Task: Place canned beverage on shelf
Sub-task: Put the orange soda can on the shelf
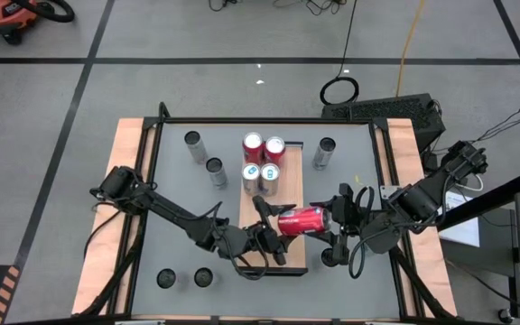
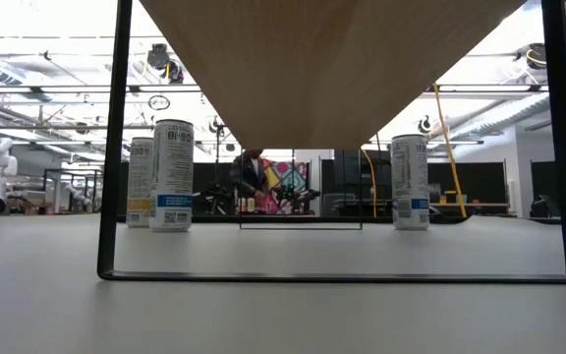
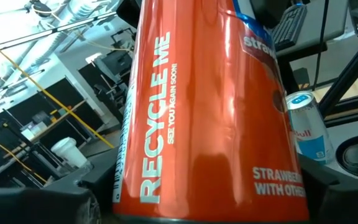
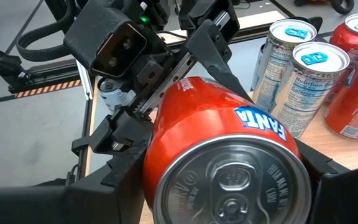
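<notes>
Right gripper (image 1: 330, 221) pinches red Fanta can (image 1: 301, 220) lying on its side, held over near end of light-brown wood-grain shelf board (image 1: 293, 255). Left gripper (image 1: 273, 236) straddles can's other end, fingers spread, contact unclear. Both arms stretched out well above the table, converging mid-table. Four upright cans (image 1: 262, 160) cluster at shelf's far end.

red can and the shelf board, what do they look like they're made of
Red can: apparently thin metal, glossy printed wall, bare silvery lid with pull tab. Shelf: light wood-grain top, probably wood or laminate, matte, with a dark rim, possibly metal.
</notes>
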Controlling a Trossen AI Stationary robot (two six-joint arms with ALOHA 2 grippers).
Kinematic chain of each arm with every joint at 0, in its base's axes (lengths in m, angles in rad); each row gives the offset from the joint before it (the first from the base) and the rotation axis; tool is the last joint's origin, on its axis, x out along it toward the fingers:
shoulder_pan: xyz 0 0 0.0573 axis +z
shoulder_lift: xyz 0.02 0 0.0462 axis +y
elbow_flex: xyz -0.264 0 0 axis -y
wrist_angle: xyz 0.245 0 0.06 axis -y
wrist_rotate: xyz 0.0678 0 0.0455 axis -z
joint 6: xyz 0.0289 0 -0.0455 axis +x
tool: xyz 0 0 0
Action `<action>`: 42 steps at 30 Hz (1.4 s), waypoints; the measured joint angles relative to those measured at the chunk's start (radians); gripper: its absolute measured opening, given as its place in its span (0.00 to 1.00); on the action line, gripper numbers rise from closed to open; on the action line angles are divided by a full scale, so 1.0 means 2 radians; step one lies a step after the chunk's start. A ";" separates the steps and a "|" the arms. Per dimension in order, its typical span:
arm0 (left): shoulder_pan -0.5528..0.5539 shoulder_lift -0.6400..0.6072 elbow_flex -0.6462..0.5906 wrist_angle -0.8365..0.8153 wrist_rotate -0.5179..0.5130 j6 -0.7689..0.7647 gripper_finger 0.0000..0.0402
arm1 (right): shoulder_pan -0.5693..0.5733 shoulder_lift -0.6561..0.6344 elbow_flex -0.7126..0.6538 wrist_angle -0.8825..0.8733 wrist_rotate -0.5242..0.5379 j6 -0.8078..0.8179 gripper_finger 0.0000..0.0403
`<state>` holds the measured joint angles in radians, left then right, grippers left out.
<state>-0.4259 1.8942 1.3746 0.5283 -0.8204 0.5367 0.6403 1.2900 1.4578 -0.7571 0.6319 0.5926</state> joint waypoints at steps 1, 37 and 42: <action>0.000 0.000 0.000 0.000 0.000 -0.001 0.73 | 0.000 0.000 0.000 0.000 0.000 0.000 0.58; -0.034 0.001 0.000 -0.037 0.187 -0.351 0.71 | 0.080 -0.016 -0.081 0.060 -0.004 -0.290 0.89; -0.034 0.001 0.000 -0.034 0.267 -0.369 0.71 | 0.092 -0.016 -0.154 0.241 -0.043 -0.366 0.89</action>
<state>-0.4931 1.8954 1.3743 0.4612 -0.2858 -0.2018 0.8234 1.2575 1.1492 -0.2756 0.5456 -0.1393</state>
